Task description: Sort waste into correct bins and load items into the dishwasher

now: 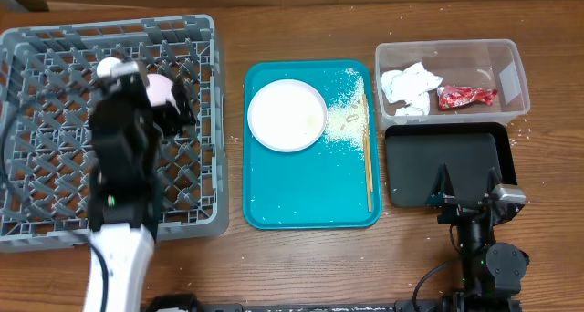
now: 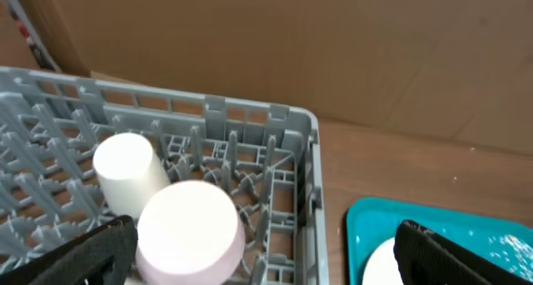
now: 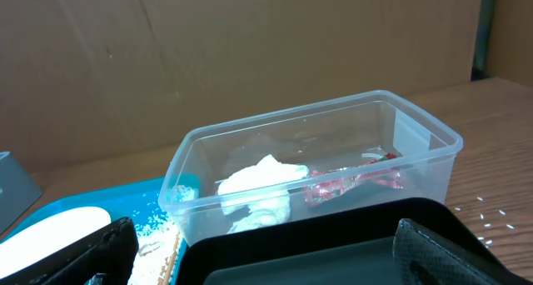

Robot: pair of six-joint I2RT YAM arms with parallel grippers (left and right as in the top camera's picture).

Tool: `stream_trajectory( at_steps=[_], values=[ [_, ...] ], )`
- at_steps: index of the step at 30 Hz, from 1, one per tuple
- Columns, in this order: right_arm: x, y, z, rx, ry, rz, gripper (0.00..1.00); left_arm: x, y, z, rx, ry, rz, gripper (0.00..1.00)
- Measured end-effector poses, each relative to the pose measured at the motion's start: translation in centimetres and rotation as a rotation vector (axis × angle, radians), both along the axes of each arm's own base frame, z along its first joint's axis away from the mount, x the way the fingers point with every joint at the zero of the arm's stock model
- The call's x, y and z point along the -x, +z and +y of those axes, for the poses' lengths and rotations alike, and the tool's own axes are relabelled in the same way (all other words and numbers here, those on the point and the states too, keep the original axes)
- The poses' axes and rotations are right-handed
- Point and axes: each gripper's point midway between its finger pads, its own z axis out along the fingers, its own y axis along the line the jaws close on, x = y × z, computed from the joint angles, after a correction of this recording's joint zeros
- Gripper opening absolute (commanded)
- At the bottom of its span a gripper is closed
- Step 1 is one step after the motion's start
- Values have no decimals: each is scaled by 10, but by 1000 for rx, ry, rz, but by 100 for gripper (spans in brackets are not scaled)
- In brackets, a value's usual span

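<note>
Grey plastic dish rack (image 2: 304, 177) takes the load: under the wide-open left gripper (image 2: 265, 231) sits a pale pink bowl (image 2: 185, 228), base up as if to drain, with a white cup (image 2: 127, 164) just beyond. The right gripper (image 3: 262, 239), jaws equally wide, hovers over the black tray (image 1: 438, 157) — ahead, the clear tub (image 3: 433, 139) holds the crumpled napkin (image 3: 258, 181) and red wrapper (image 3: 354, 183). Between the arms, plate (image 1: 286, 115) and scattered rice (image 1: 345, 120) wait on the teal tray (image 1: 301, 202).

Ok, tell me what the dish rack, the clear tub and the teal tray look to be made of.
Dish rack: grey moulded plastic, matte, going by its lattice grid.
Clear tub: glossy transparent plastic; napkin and wrapper show through its wall.
Teal tray: probably plastic, smooth with slight sheen, but not certain.
</note>
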Motion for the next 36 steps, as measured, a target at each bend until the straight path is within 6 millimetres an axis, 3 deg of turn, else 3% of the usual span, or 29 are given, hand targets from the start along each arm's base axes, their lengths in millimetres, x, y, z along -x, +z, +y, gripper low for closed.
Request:
stream_trajectory(
  at_steps=[9, 13, 15, 23, 29, 36],
  values=[
    [0, 0, 0, 0, 0, 0, 100, 66, 11, -14, -11, -54, -306, 100],
    [0, 0, 0, 0, 0, 0, 100, 86, -6, -12, -16, -47, -341, 100],
    [0, 0, 0, 1, 0, 0, 100, 93, -16, -7, -21, -31, -357, 100],
    [0, 0, 0, 0, 0, 1, 100, 118, -21, 14, -56, 57, -468, 100],
    [0, 0, 0, 0, 0, 0, 100, 130, -35, 15, -64, 67, -500, 100],
    [0, 0, 0, 0, 0, 0, 100, 138, -37, 11, -64, 52, -508, 100]
  ],
)
